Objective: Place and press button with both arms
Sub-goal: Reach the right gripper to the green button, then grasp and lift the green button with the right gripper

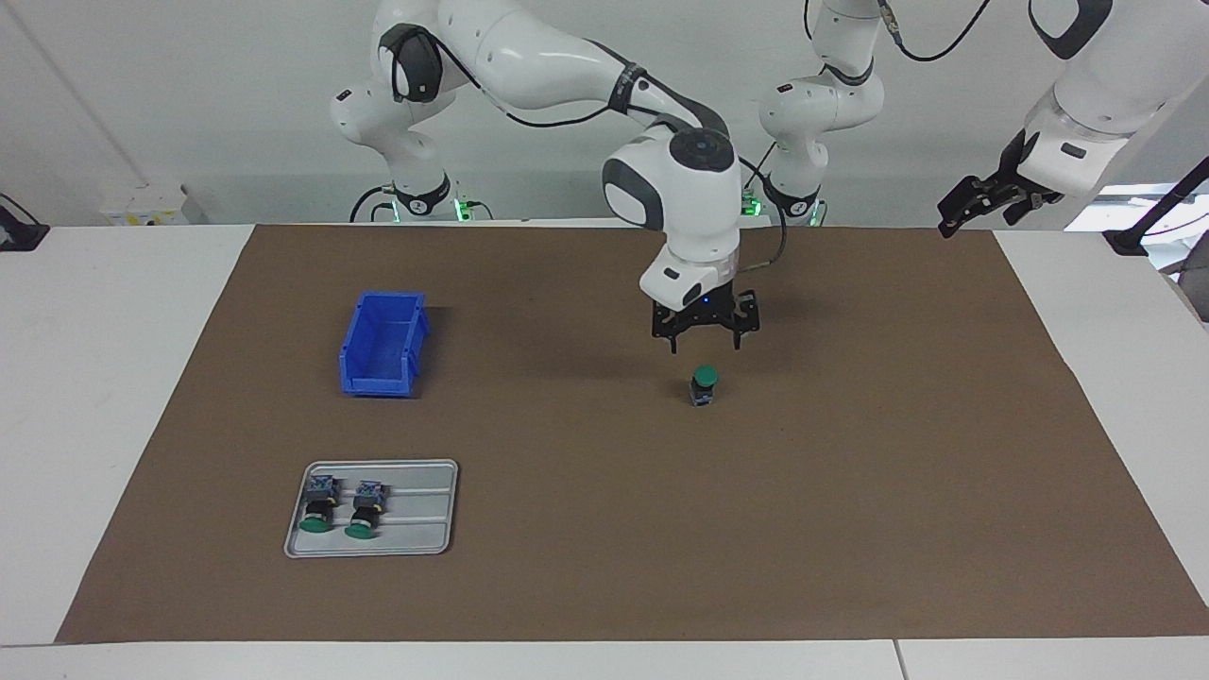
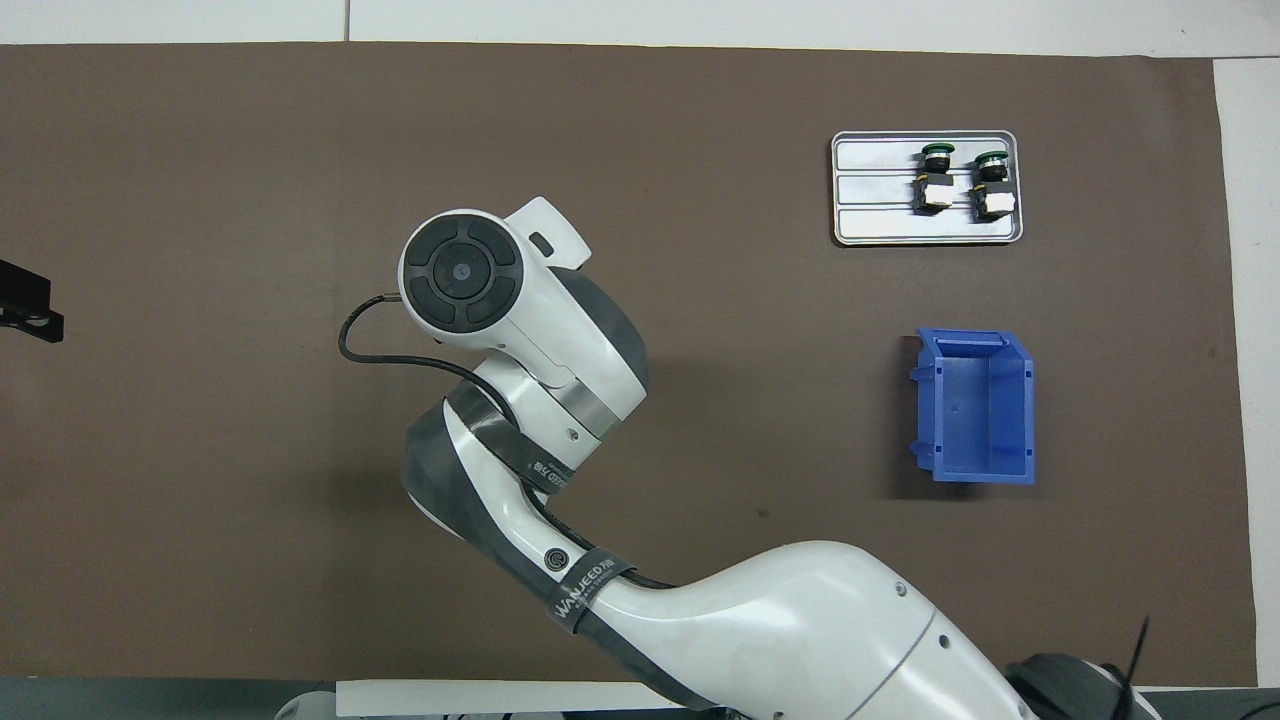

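Note:
One green-capped button (image 1: 703,385) stands upright on the brown mat near the middle of the table. My right gripper (image 1: 705,346) hangs just above it, fingers pointing down, open and empty, not touching the cap. In the overhead view the right arm's wrist (image 2: 470,275) hides this button. My left gripper (image 1: 982,210) waits raised over the mat's edge at the left arm's end, open and empty; its tip shows in the overhead view (image 2: 25,305).
A grey metal tray (image 1: 416,515) holds two more green-capped buttons (image 1: 317,505) (image 1: 364,510) lying on their sides; the tray also shows in the overhead view (image 2: 870,200). An empty blue bin (image 1: 383,343) (image 2: 975,405) stands nearer to the robots than the tray.

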Controlling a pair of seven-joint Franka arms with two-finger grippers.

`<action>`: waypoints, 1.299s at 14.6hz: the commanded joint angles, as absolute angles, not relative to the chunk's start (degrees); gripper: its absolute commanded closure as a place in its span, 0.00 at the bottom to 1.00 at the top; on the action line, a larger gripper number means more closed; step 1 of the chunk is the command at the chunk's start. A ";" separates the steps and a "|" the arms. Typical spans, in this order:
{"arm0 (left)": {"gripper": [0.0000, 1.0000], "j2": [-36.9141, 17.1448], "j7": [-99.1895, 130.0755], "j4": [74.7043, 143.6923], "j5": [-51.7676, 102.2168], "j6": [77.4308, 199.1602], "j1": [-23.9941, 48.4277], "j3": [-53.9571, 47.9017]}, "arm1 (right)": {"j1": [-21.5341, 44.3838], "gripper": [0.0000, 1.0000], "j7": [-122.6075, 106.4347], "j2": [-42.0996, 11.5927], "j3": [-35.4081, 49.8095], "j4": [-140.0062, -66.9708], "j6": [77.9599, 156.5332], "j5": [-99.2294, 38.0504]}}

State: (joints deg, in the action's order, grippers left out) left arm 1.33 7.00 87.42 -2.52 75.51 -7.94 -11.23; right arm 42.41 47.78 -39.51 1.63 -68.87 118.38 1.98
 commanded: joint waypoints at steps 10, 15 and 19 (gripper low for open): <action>0.00 2.55 7.03 89.03 -3.16 76.29 -8.61 -11.60 | 45.44 0.02 45.09 -43.77 1.49 -72.86 125.25 7.82; 0.00 2.55 7.03 89.03 -3.16 76.20 -8.61 -11.60 | 44.47 0.54 41.92 -43.77 1.58 -73.30 125.68 7.73; 0.00 2.55 7.03 89.03 -3.16 76.29 -8.53 -11.60 | 44.04 1.00 41.66 -43.16 1.32 -72.51 122.71 7.82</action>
